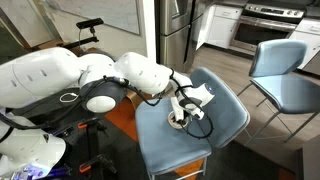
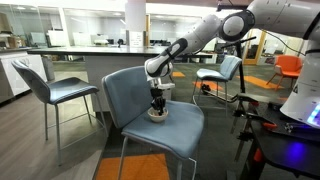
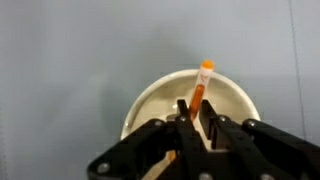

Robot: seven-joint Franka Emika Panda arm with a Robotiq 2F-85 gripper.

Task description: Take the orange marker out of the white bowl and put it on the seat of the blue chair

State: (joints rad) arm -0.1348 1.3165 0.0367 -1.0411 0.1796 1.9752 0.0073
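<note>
Grey-blue padding fills the wrist view: the white bowl [image 3: 150, 95] stands on the blue chair [image 2: 130, 95], on its seat. The hand [image 3: 194, 115] hangs over it, narrowed almost shut around the orange marker [image 3: 201, 85], seemingly gripping it. That's the grasp; next comes a clean lift, then laying it on bare seat.

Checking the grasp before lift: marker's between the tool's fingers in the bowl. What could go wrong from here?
1. The tool grips the orange marker with a long end sticking past its grip; it might pivot or slip on lift.
2. The white bowl only rests on the blue chair seat; a dragging marker might tip or shove it.
</note>
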